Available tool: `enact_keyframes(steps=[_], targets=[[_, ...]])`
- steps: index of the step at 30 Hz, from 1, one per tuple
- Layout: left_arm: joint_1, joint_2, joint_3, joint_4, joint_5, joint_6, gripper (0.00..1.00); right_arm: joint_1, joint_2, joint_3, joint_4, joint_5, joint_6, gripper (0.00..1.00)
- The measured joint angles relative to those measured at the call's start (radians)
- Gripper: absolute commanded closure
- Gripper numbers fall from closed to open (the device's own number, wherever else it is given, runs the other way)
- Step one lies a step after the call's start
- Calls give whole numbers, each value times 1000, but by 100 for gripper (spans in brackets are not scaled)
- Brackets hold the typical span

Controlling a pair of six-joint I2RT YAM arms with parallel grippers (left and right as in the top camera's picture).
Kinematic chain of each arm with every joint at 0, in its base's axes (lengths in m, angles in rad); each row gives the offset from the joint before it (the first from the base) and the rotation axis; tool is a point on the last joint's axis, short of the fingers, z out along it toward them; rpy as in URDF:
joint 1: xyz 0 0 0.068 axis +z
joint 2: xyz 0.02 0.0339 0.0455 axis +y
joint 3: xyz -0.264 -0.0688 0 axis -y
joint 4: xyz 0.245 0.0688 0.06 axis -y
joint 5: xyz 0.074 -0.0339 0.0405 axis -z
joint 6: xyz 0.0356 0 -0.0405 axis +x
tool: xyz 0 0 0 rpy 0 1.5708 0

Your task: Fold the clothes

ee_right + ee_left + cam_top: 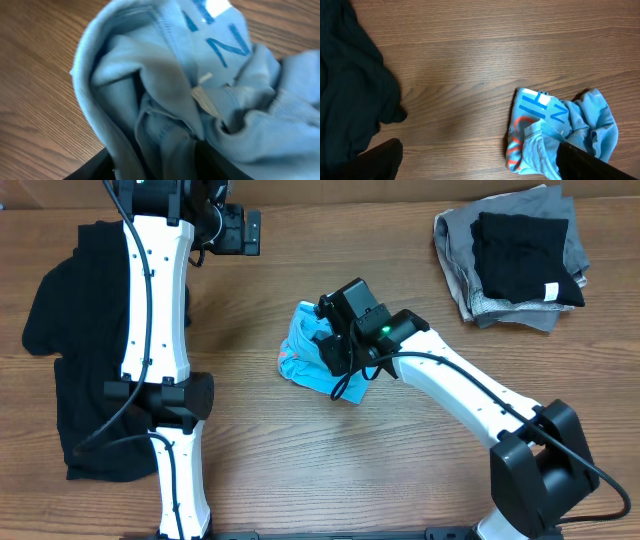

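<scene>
Overhead | right arm (460, 385) reaching low over T-shirt (300, 362) (crumpled) | right gripper (336, 358) pinch: cannot tell | left gripper (246, 230) spread

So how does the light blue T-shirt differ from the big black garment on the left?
The light blue T-shirt bears coloured lettering; the black garment is plain. The T-shirt is much smaller than the black garment. The T-shirt is bunched in a heap in the middle; the black garment lies spread out at the left. Neither is folded.
</scene>
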Motion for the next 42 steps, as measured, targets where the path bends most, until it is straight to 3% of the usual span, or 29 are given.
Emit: enact_keyframes(steps=[2,14,24,26,31,34,36,38,42], targets=[[0,0,0,0,0,0,0,-6,-18,0,-13,5,18,96],[0,0,0,1,0,4,0,-12,-60,-6,-275,-13,195,96],[0,0,0,1,0,11,0,-15,-60,-193,-378,-114,352,96],[0,0,0,0,0,11,0,-15,-60,-208,-378,-129,364,91],[0,0,0,1,0,22,0,-31,-73,-191,-370,-160,387,67],[0,0,0,1,0,34,0,-50,-126,-158,-369,-168,419,34],[0,0,0,1,0,34,0,-64,-177,-142,-364,-169,433,17],[0,0,0,1,0,34,0,-85,-230,-132,-361,-162,462,10],[0,0,0,3,0,35,0,-128,-256,-134,-281,-151,495,7]])
